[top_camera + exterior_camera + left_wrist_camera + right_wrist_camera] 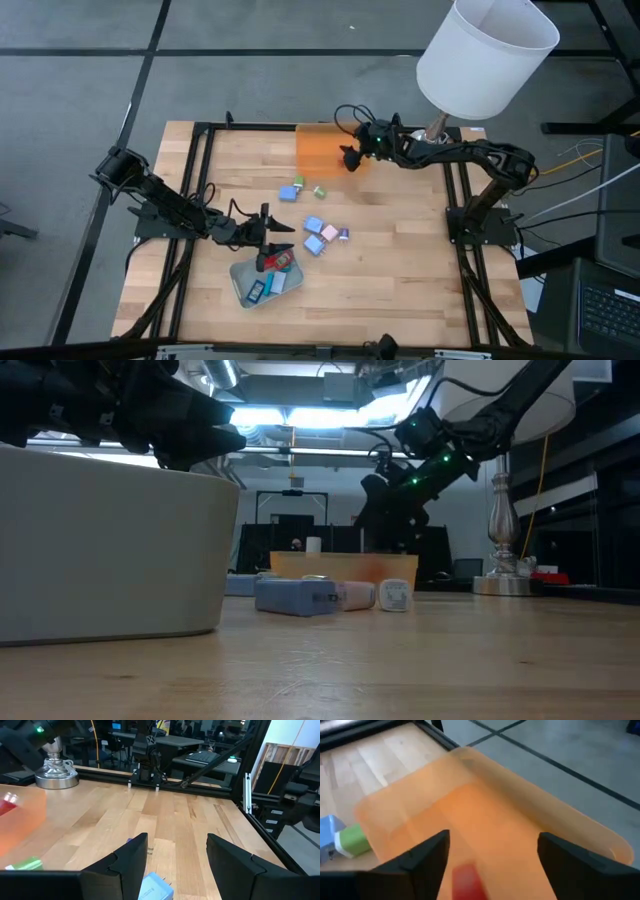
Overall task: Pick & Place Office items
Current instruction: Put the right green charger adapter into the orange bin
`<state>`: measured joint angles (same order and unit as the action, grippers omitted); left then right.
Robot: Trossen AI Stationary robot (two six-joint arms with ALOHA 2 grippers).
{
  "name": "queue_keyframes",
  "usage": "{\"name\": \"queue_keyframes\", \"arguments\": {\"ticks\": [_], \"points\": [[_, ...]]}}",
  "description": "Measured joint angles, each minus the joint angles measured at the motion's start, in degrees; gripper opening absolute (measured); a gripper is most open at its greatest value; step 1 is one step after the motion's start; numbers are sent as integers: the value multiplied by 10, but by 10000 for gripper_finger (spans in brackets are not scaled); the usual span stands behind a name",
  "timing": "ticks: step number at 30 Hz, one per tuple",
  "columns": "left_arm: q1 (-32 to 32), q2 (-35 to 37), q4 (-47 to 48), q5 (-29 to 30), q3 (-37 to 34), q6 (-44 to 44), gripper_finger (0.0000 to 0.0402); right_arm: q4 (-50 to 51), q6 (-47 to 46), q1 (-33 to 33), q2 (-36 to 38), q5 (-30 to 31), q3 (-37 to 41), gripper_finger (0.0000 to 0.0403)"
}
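The office items are small coloured pieces. Blue, pink and purple blocks [322, 236] lie loose at mid-table, and a blue and a green one [300, 188] sit farther back. Red and blue flat pieces [272, 278] lie in the pale grey-green tray [243, 272]. My left gripper [177, 865] hovers open and level over that tray's far rim, with nothing between its fingers. My right gripper [492, 865] hangs open above the translucent orange tray [520, 825]. A red piece [467, 880] shows blurred under the gap, clear of both fingers.
A lamp with a white shade [485, 55] and a silver base [505, 565] stands at the far right corner, close to my right arm. Black frame rails [200, 200] run along the table's sides. Bare wood lies toward the near right [400, 290].
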<state>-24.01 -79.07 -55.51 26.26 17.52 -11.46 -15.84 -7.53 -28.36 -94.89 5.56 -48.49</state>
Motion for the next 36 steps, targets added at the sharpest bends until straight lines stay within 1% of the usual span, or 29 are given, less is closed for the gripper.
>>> {"name": "queue_keyframes", "arguments": {"ticks": [2, 5, 7, 12, 14, 19, 22, 25, 28, 30, 34, 36], "points": [[0, 0, 0, -1, 0, 0, 198, -12, -8, 1, 0, -14, 0, 302], [0, 0, 0, -3, 0, 0, 198, -26, -33, 14, 0, -74, 0, 289], [0, 0, 0, -3, 0, 0, 198, -31, -43, 35, 0, -104, 0, 277], [0, 0, 0, -3, 0, 0, 198, -31, -45, 111, 0, -109, 0, 251], [0, 0, 0, -4, 0, 1, 198, -29, -52, 143, 0, -83, 0, 246], [0, 0, 0, -4, 0, 1, 198, -2, -69, 210, 0, 26, 0, 244], [0, 0, 0, -4, 0, 1, 198, 16, -86, 231, -9, 84, 0, 244], [0, 0, 0, -4, 0, 2, 198, 14, -100, 242, -31, 116, 0, 244], [0, 0, 0, -4, 0, 2, 198, 11, -107, 245, -64, 121, -5, 244], [0, 0, 0, -4, 0, 2, 198, 13, -109, 245, -89, 114, -18, 244], [0, 0, 0, -4, 0, -1, 198, 14, -92, 245, -133, 97, -61, 244], [0, 0, 0, -4, 0, -3, 198, 35, -86, 245, -150, 96, -91, 244]]}}
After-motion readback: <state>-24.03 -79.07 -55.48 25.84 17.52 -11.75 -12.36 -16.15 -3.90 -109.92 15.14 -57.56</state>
